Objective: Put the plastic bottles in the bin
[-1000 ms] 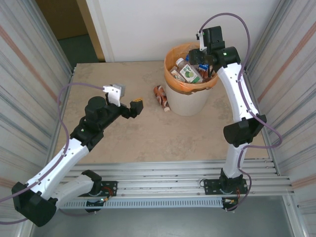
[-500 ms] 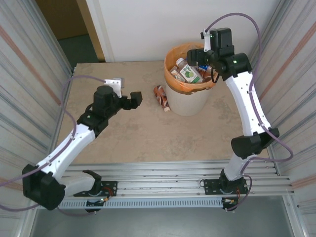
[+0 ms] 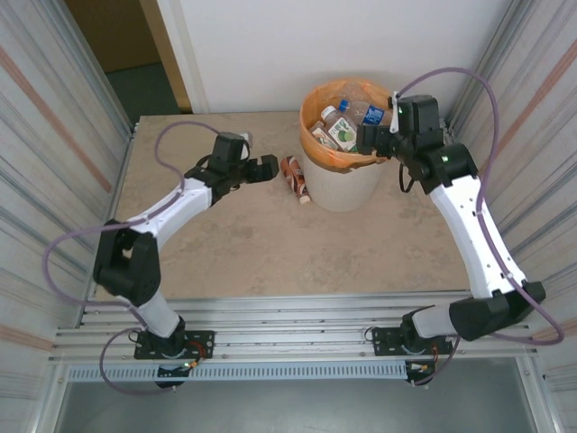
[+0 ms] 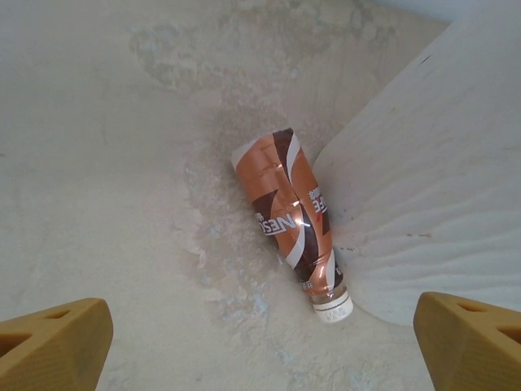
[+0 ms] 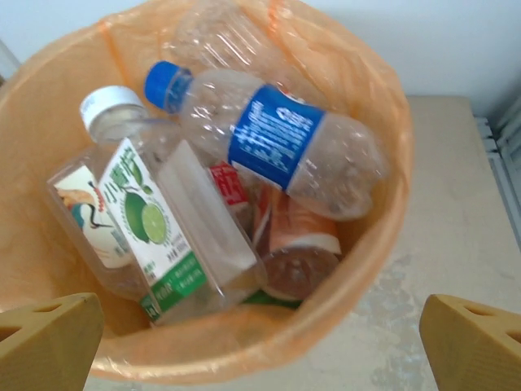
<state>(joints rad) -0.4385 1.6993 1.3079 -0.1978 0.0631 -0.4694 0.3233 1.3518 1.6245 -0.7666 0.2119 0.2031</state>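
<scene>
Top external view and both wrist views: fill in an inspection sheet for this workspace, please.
Surface: beige mottled table.
Job's things: bin holds several bottles, with the blue-labelled bottle and lime-labelled bottle on top; the brown-labelled bottle lies on the table against the bin's wall.
Clutter: nothing seen.
Grippers: left gripper open, facing the brown-labelled bottle; right gripper open above the bin, holding nothing.
Cables: left cable and right cable, purple loops hanging free.
Surroundings: corrugated metal side walls, white back wall.

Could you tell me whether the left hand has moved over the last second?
Yes. Seen from above, the left hand has moved away from the near edge and rightward, closer to the bottle beside the bin.
</scene>
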